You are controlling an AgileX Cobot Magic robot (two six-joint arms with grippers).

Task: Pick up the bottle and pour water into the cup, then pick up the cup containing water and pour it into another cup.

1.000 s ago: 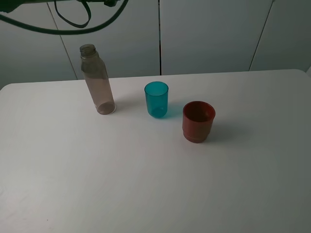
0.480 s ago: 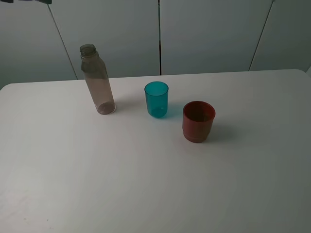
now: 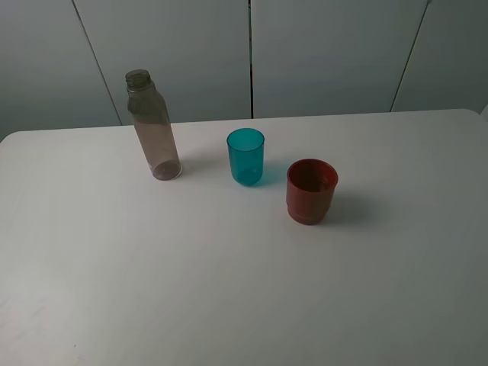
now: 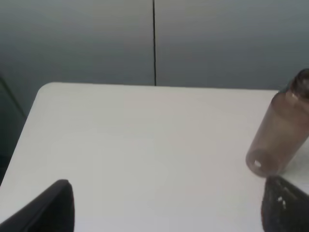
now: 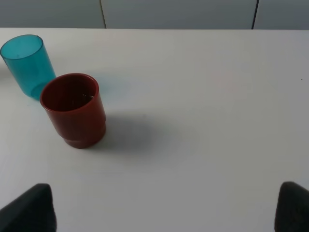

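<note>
One bottle (image 3: 153, 126), one teal cup (image 3: 245, 155) and one red-brown cup (image 3: 311, 191) stand on one table (image 3: 229, 290).

Only three obstacles on the worktop (image 3: 229, 290), across the upper middle of the frame: bottle (image 3: 152, 130), teal cup (image 3: 245, 156), red-brown cup (image 3: 311, 191). Gaps between all three. Open surface across the lower frame and right side.

The bottle (image 3: 152, 126) is tall, slim, smoky grey-brown and transparent, without a cap; it stands upright. The teal cup (image 3: 245, 156) stands upright to its right, apart from it. The red-brown cup (image 3: 311, 191) stands upright just beside the teal one, not touching.
</note>
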